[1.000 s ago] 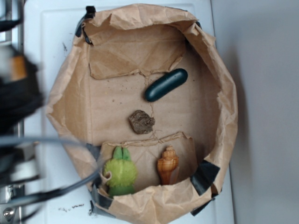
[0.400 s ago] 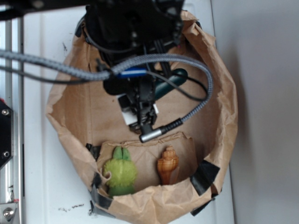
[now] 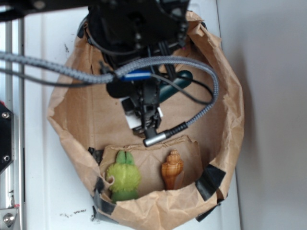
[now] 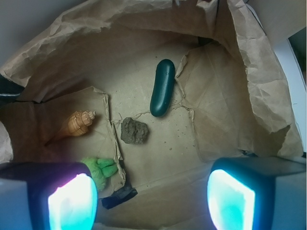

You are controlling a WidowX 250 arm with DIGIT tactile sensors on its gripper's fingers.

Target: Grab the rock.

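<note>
Wrist view shows the small rough dark-brown rock [image 4: 134,131] lying on the floor of the crumpled brown-paper-lined box [image 4: 249,72], near the centre of the frame, just below the lower end of the smooth dark-green cucumber-shaped piece [image 4: 162,87] and apart from it. The glossy orange spiral seashell [image 4: 78,122] sits to its left, the green plush toy [image 4: 99,168] at lower left. The hand [image 4: 151,196] hangs above with its two fingers [image 4: 72,201] spread wide at the bottom corners of the frame, holding nothing. In the exterior view the arm hides the rock (probably directly beneath it). The lump looks hard, light and grainy, so it should not slip; pinch across its narrower middle.
</note>
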